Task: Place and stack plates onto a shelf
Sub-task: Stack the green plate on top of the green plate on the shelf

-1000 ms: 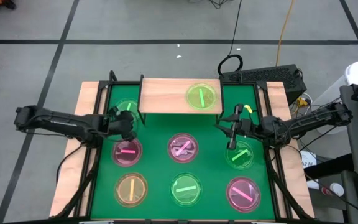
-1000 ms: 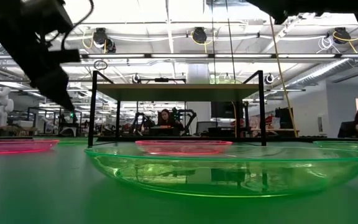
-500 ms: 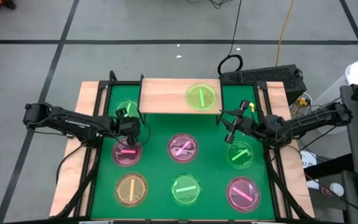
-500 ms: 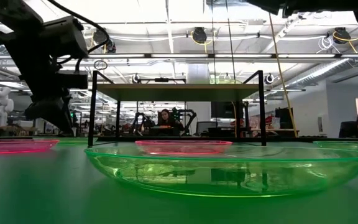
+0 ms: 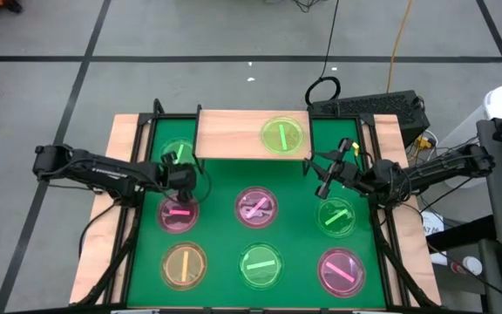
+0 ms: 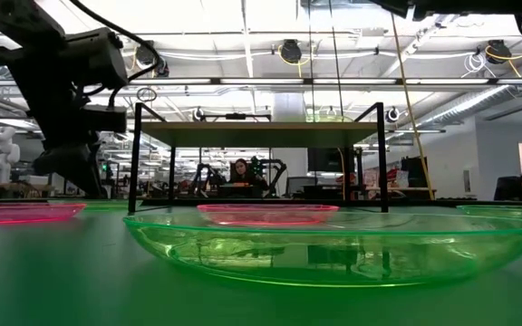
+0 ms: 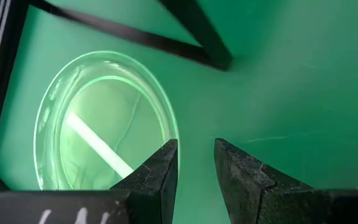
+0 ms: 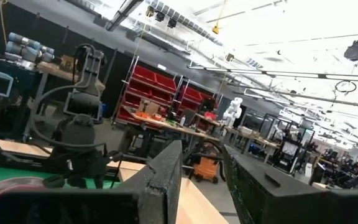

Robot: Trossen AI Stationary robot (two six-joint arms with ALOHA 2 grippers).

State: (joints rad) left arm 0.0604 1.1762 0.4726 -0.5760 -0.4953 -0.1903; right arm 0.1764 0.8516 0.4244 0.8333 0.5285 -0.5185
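The wooden shelf (image 5: 234, 135) stands at the table's far side and bears one green plate (image 5: 282, 136). Seven more plates lie on the green mat: green (image 5: 179, 153) just left of the shelf, pink (image 5: 179, 212), pink (image 5: 257, 207), green (image 5: 336, 216), yellow-orange (image 5: 184, 265), green (image 5: 261, 266), pink (image 5: 342, 271). My left gripper (image 5: 184, 180) (image 7: 196, 163) points down at the mat just beside the far-left green plate's rim (image 7: 166, 124), narrowly open and empty. My right gripper (image 5: 325, 174) (image 8: 202, 168) hovers raised by the shelf's right end, narrowly open and empty.
The shelf's thin black legs (image 7: 197, 34) (image 6: 136, 158) stand close to my left gripper. Black frame rails (image 5: 142, 139) run along the mat's left and right sides. Bare mat (image 5: 220, 187) lies between the plates. People and workbenches show in the room beyond the table.
My left gripper has come down and tipped from slanted to pointing down between the far-left green plate and the pink plate. My right gripper has risen and drawn toward the far edge, away from the right green plate. No plate has moved.
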